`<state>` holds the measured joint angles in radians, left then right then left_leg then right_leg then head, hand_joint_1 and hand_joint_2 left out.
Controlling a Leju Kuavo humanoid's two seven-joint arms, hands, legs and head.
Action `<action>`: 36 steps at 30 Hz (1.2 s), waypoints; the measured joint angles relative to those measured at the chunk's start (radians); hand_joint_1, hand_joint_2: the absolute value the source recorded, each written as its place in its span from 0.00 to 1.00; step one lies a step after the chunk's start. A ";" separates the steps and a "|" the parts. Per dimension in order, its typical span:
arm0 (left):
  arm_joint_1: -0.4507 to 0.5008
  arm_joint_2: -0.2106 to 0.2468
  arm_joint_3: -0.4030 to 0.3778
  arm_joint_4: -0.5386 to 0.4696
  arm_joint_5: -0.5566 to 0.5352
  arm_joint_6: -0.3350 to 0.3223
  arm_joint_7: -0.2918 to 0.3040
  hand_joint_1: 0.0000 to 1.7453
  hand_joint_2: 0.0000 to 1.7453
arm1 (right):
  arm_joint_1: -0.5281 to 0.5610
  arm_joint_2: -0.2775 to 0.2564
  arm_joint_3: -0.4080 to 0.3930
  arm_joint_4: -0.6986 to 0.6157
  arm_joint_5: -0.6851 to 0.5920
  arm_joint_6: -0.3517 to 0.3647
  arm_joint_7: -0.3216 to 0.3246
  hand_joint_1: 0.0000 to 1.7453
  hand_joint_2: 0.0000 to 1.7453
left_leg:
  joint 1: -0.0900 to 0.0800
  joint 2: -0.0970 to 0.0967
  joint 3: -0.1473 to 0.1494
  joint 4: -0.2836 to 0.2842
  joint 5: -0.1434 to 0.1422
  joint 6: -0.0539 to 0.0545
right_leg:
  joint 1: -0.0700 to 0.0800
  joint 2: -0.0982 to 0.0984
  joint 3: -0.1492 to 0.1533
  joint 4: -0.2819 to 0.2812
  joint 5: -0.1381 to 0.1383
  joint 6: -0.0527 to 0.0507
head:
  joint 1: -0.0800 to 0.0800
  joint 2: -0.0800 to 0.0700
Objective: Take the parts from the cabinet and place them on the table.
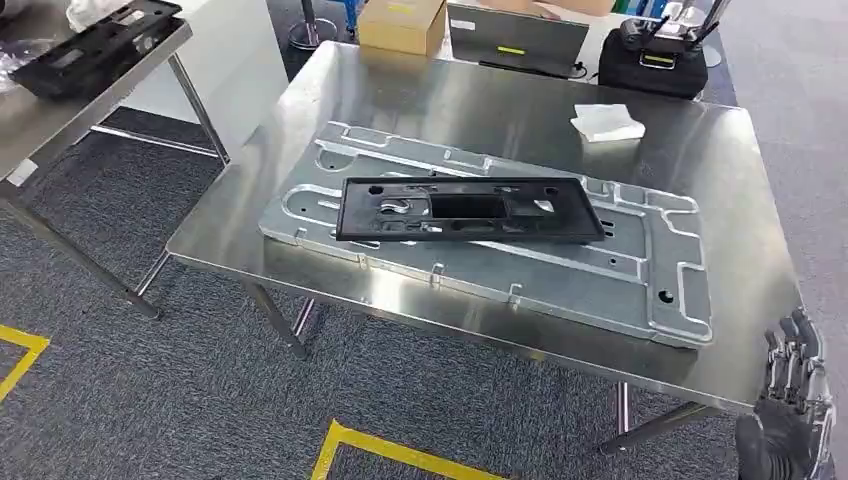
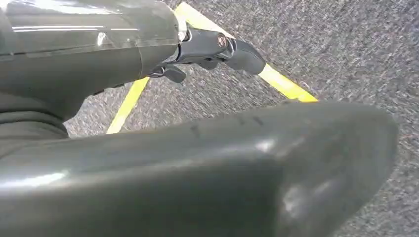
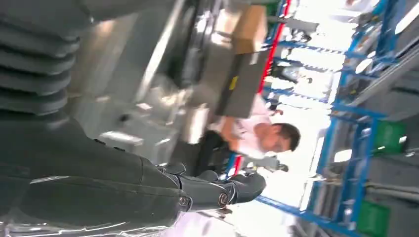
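black part (image 1: 470, 210) flat on metal plate (image 1: 610, 270); both hands' fingers empty, spread

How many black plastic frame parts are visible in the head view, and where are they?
2. One black frame part lies on the grey metal plate on the near table. Another black frame part lies on the far-left table; more may be hidden beyond the picture's edge.
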<state>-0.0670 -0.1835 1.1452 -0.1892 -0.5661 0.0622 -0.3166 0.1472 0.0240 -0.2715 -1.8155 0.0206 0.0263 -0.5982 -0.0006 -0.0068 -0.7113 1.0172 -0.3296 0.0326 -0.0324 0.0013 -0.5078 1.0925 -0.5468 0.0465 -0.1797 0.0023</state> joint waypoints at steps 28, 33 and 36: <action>-0.018 -0.011 0.061 0.000 0.035 0.093 0.015 0.00 0.00 | -0.226 0.004 -0.382 1.472 0.524 -0.415 0.251 0.00 0.00 | -0.008 -0.020 0.102 -0.008 -0.080 0.020 | 0.018 -0.005 -0.148 0.211 -0.066 -0.009 | 0.002 0.000; -0.021 -0.031 0.089 0.000 0.054 0.153 0.003 0.00 0.00 | -0.215 0.019 -0.334 1.552 0.642 -0.376 0.549 0.00 0.00 | -0.017 -0.070 0.047 0.001 -0.027 0.008 | 0.031 0.064 0.073 -0.106 -0.017 -0.048 | -0.001 0.000; -0.012 -0.038 0.100 0.000 0.053 0.170 0.002 0.00 0.00 | -0.212 0.024 -0.309 1.578 0.665 -0.312 0.629 0.00 0.00 | -0.017 -0.096 0.042 -0.021 0.009 -0.015 | 0.037 0.038 0.059 -0.121 0.009 -0.065 | 0.000 0.000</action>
<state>-0.0792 -0.2216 1.2455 -0.1896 -0.5131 0.2323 -0.3147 -0.0650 0.0481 -0.5802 -0.2376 0.6851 -0.2860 0.0310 -0.0173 -0.1033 -0.6692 0.9960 -0.3210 0.0176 0.0045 0.0388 -0.4485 0.9718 -0.5375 -0.0183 -0.1793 0.0023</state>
